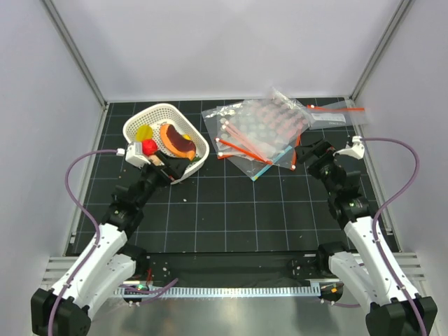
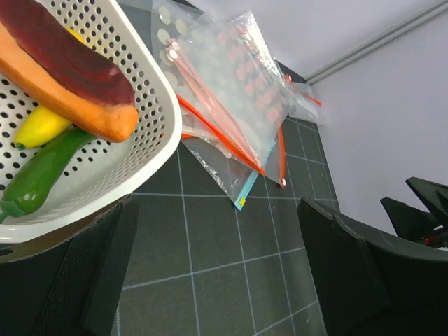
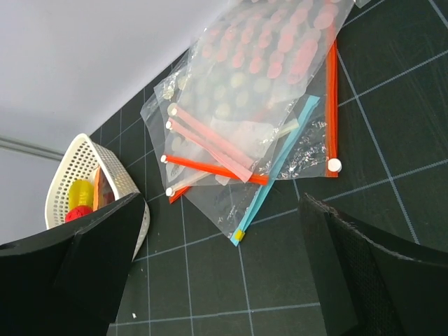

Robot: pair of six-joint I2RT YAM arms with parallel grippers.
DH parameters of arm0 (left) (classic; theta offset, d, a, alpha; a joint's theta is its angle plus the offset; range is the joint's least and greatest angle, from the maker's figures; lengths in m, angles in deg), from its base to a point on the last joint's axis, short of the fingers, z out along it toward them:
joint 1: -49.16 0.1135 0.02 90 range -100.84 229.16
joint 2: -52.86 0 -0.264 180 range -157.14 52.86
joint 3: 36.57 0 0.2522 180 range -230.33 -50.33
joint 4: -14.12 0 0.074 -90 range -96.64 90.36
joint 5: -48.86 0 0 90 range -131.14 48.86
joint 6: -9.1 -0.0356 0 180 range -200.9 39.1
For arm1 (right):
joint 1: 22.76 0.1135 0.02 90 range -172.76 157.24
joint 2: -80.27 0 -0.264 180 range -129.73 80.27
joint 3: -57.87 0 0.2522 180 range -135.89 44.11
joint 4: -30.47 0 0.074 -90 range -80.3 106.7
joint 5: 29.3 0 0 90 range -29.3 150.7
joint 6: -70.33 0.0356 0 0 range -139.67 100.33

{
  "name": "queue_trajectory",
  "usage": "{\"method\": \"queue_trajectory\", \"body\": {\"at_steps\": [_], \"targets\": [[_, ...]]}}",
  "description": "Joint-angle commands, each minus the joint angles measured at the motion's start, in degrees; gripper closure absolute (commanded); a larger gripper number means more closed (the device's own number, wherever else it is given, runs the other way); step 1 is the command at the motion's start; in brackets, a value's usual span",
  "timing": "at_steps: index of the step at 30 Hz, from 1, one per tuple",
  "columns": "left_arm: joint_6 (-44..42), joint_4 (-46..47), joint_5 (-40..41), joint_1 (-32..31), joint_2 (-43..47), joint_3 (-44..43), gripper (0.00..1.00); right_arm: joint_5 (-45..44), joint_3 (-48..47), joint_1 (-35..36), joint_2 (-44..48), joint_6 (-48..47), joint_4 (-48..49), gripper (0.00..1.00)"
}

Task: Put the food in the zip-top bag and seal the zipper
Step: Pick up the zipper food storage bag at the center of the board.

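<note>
Upper left of the top view, the white perforated plastic basket (image 1: 166,107) holds the toys. There is an orange-brown plastic hot dog (image 1: 176,140) with a dark red sausage, a round yellow piece (image 1: 143,131) and a small red piece (image 1: 149,145). The left wrist view also shows a yellow plastic banana (image 2: 38,126) and a long green piece (image 2: 42,171) under the hot dog, all inside the basket.

The left gripper (image 1: 166,170) sits right at the basket's near rim. Its jaws are spread wide, with only the black gridded mat (image 1: 231,210) between them.

To the right of the basket, in the upper middle of the frame, a fanned pile of clear plastic zip-top bags (image 1: 259,133) lies flat on the mat. An orange-red zipper strip (image 3: 217,170) runs across the pile in the right wrist view. The sheets overlap, so I cannot tell which bag is uppermost.

The right gripper (image 1: 308,155) hovers just off the pile's right edge, jaws parted wide. One more clear bag (image 1: 329,115) lies in the upper right corner.
</note>
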Motion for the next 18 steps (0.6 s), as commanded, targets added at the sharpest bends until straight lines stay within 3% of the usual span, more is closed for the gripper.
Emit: {"method": "queue_trajectory", "body": {"at_steps": [1,3,4,6,12,18], "targets": [[-1.8,1.8,1.3,-0.2,1.5,-2.3,0.0,1.2,-0.9,-0.2,-0.8,-2.7,3.6,0.0],[-2.1,1.1,1.6,-0.2,2.2,-2.3,0.0,4.2,-1.6,0.0,-2.6,-6.2,5.6,0.02],[-2.2,1.0,1.8,-0.2,2.6,-2.3,0.01,10.1,-2.0,0.2,-5.2,-7.6,6.4,0.04],[-2.5,0.8,1.9,-0.2,3.2,-2.1,0.0,12.2,-4.7,1.2,-9.2,-11.3,7.4,0.13],[-3.1,0.5,4.4,-0.2,5.5,-1.5,0.0,5.8,-13.3,14.5,-25.4,-24.9,8.0,0.15],[-3.1,-0.1,4.5,-0.2,6.0,-1.6,0.0,1.5,-24.9,17.7,-41.5,-37.0,4.8,0.28]]}}
